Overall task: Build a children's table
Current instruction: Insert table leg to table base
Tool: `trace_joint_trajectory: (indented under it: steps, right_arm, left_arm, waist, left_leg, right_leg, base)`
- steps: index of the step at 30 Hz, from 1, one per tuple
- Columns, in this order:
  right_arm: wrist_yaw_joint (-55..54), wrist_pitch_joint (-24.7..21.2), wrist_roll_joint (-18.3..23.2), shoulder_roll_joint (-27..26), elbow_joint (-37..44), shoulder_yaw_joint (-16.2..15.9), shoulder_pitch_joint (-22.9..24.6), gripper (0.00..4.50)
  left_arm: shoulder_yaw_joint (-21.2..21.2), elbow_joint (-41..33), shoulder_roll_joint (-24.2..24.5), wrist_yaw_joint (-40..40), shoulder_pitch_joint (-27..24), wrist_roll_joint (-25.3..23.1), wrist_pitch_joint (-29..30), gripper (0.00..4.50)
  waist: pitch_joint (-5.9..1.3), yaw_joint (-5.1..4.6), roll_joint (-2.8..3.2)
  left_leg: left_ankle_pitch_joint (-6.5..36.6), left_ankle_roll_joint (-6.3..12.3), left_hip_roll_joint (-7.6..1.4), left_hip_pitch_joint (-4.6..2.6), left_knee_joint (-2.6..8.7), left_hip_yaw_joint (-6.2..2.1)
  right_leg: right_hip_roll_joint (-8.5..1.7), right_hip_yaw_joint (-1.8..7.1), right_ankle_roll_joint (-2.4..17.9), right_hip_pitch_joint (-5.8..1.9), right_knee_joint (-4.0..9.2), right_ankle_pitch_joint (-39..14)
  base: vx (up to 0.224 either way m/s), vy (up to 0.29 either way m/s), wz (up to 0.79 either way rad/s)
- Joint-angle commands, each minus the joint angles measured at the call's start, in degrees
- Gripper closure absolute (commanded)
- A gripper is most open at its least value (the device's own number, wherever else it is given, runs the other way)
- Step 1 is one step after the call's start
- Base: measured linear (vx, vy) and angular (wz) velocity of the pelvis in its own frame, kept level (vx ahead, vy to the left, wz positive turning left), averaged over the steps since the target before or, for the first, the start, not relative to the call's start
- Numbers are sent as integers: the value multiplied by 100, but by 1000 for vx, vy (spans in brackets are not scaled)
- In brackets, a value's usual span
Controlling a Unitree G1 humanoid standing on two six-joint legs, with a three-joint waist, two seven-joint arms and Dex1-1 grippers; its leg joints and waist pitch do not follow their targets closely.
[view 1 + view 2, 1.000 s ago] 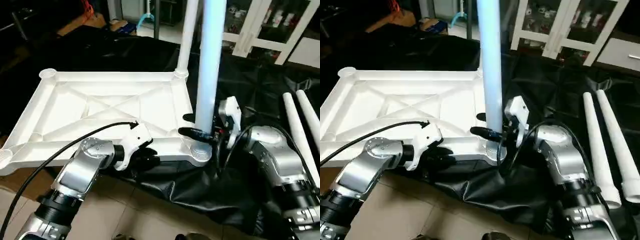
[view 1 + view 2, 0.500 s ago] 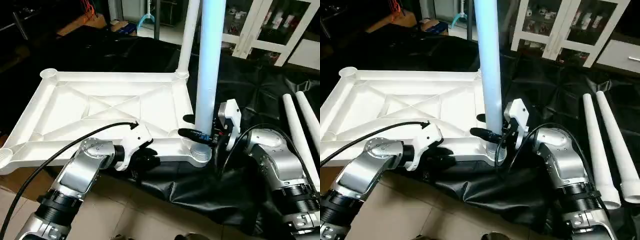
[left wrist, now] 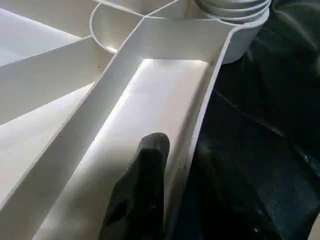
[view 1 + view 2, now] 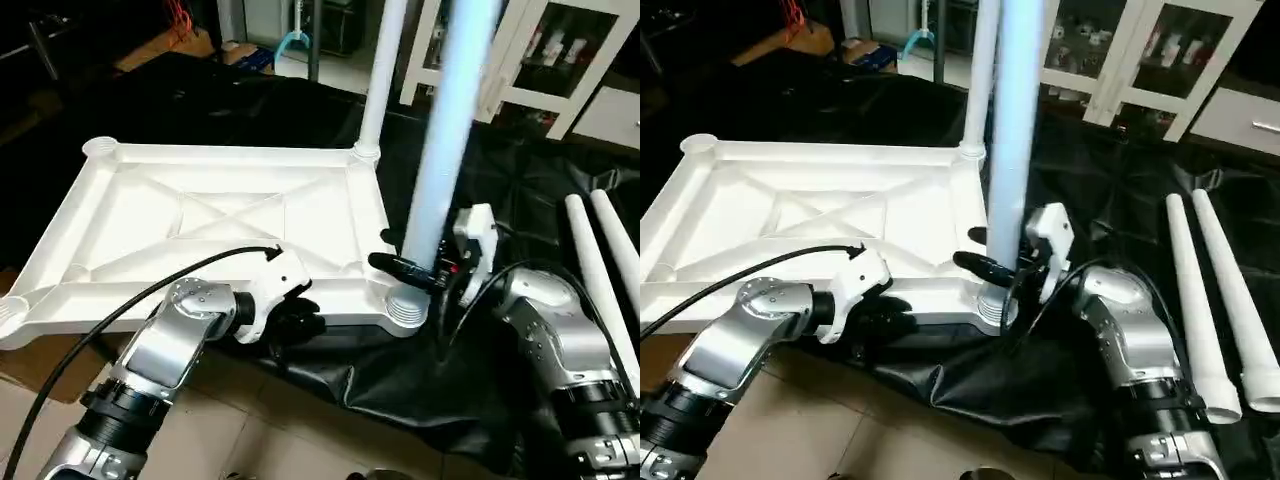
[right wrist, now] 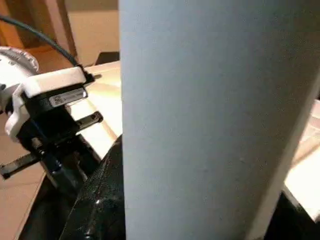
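Note:
The white table top (image 4: pixel 150 240) lies upside down on black cloth, its X ribs facing up. One white leg (image 4: pixel 378 80) stands upright in the far right corner socket. My right gripper (image 4: pixel 402 256) is shut on a second leg (image 4: pixel 445 130) just above the near right socket (image 4: pixel 405 308); this leg leans with its top to the right, and its foot is hidden behind the fingers. My left gripper (image 4: pixel 292 318) is shut on the top's near rim (image 3: pixel 200 115), with one finger (image 3: pixel 142 190) inside the channel.
Two loose white legs (image 4: pixel 605 270) lie on the black cloth (image 4: pixel 500 180) at the right. A white glass-door cabinet (image 4: pixel 560 60) stands behind. The near left socket (image 4: pixel 8 318) overhangs brown floor. A black cable (image 4: pixel 120 300) runs along my left arm.
The leg in my right gripper has tipped from upright to leaning right at its top. The left gripper keeps its hold on the rim.

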State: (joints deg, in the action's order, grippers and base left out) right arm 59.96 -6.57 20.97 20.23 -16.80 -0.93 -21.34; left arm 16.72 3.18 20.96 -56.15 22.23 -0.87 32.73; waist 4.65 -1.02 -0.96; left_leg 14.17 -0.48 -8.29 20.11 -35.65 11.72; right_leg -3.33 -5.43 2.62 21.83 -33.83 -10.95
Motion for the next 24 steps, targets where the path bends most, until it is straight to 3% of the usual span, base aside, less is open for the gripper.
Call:
trace_joint_trajectory:
  steps: [1, 3, 4, 10, 14, 18, 22, 23, 24]
  right_arm:
    - [-313, -123, -230, 39, -557, 25, 388, 271]
    - [-439, -70, -137, 11, -573, 202, 475, 271]
    - [-484, -42, -91, -2, -551, 279, 550, 271]
    - [-486, -2, 12, -8, -265, 351, 947, 271]
    - [-465, 123, -101, 71, -60, 229, 1324, 271]
    - [-500, 188, -305, 167, 61, 48, 1443, 271]
    - [-634, 92, -511, 189, 98, -137, 1457, 271]
    - [-660, 54, -515, 178, 107, -150, 1460, 271]
    - [-676, 57, -501, 158, 112, -150, 1473, 271]
  left_arm:
    - [-24, -9, -107, 94, 19, 215, -63, 386]
    - [-40, 9, -123, 128, 29, 218, -81, 386]
    - [-51, 13, -134, 145, 32, 223, -85, 386]
    - [-89, 46, -176, 228, 47, 223, -113, 386]
    - [-113, 86, -205, 289, 72, 229, -134, 386]
    - [-103, 124, -205, 336, 94, 249, -165, 389]
    - [-95, 144, -236, 368, 123, 248, -185, 390]
    - [-97, 149, -253, 384, 130, 246, -192, 390]
    - [-106, 153, -274, 412, 133, 246, -200, 390]
  waist:
    - [-194, -3, 16]
    - [-187, 3, 21]
    - [-186, -10, 4]
    - [-196, 18, 13]
    - [-200, 40, 37]
    - [-206, 40, 22]
    - [-189, 40, 30]
    - [-191, 30, -3]
    - [-174, 34, 7]
  left_leg:
    - [1018, 252, -662, -45, 592, -348]
    - [1132, 219, -670, -67, 599, -347]
    - [1143, 204, -669, -45, 610, -359]
    - [1026, 230, -676, -65, 624, -336]
    - [904, 232, -694, -87, 651, -331]
    - [843, 230, -689, -81, 654, -323]
    - [977, 180, -686, -79, 671, -325]
    - [1012, 176, -687, -75, 671, -323]
    - [1129, 149, -691, -74, 684, -336]
  right_leg:
    - [-728, 504, 1207, -132, 491, -1860]
    - [-737, 514, 1155, -108, 527, -2029]
    - [-729, 509, 1147, -121, 517, -2043]
    - [-720, 511, 1156, -112, 514, -1787]
    - [-716, 503, 1194, -118, 498, -1513]
    - [-713, 508, 1248, -132, 474, -1317]
    - [-714, 517, 1210, -131, 507, -1509]
    - [-718, 520, 1203, -135, 512, -1552]
    - [-727, 524, 1183, -132, 526, -1712]
  base:
    - [0, 0, 0]
    - [0, 0, 0]
    - [0, 0, 0]
    - [0, 0, 0]
    - [0, 0, 0]
    - [0, 0, 0]
    - [0, 0, 0]
    - [0, 0, 0]
    - [0, 0, 0]
